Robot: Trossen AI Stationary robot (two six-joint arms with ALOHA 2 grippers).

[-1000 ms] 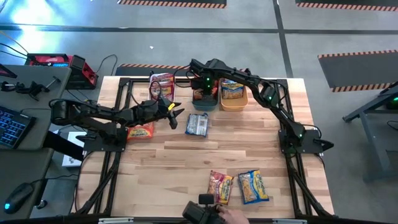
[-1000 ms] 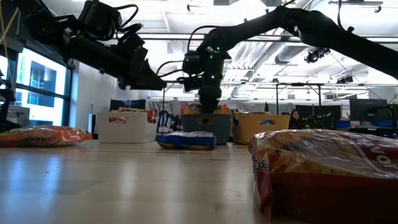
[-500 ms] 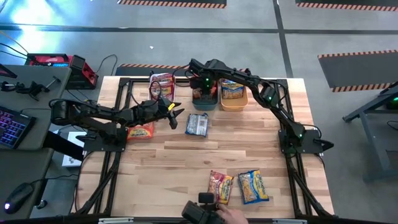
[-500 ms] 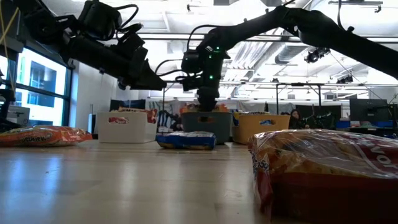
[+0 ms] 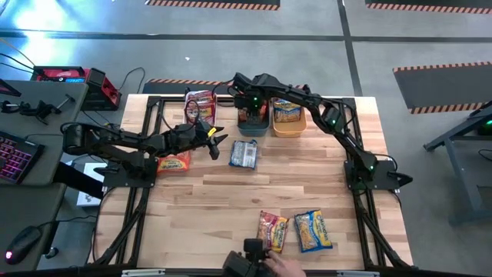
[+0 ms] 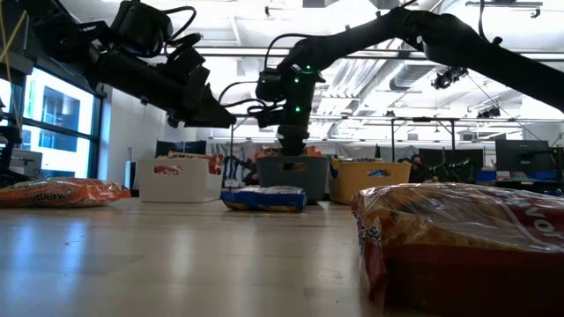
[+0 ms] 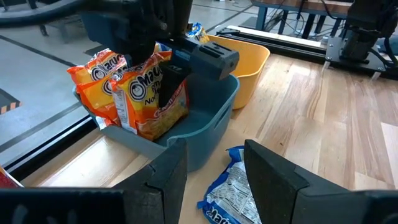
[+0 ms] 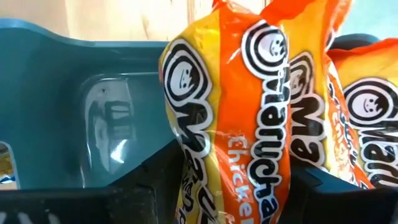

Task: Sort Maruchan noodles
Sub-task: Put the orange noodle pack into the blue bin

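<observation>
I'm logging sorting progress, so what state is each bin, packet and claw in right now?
Teal plastic bin: holds upright orange crinkly noodle packets.
Orange plastic bin: holds a blue-and-yellow packet.
White plastic bin: holds pink-red packets.
Blue-and-white packet beside the teal bin: flat on the table, unsorted.
Orange packet under the left arm: flat, unsorted.
Right claw: over the teal bin, at the orange packets.
Left claw: open, empty, hovering.

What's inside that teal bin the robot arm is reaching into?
The teal bin holds orange noodle packets standing upright, with the right gripper among them. Its floor beneath them is hidden.
</observation>
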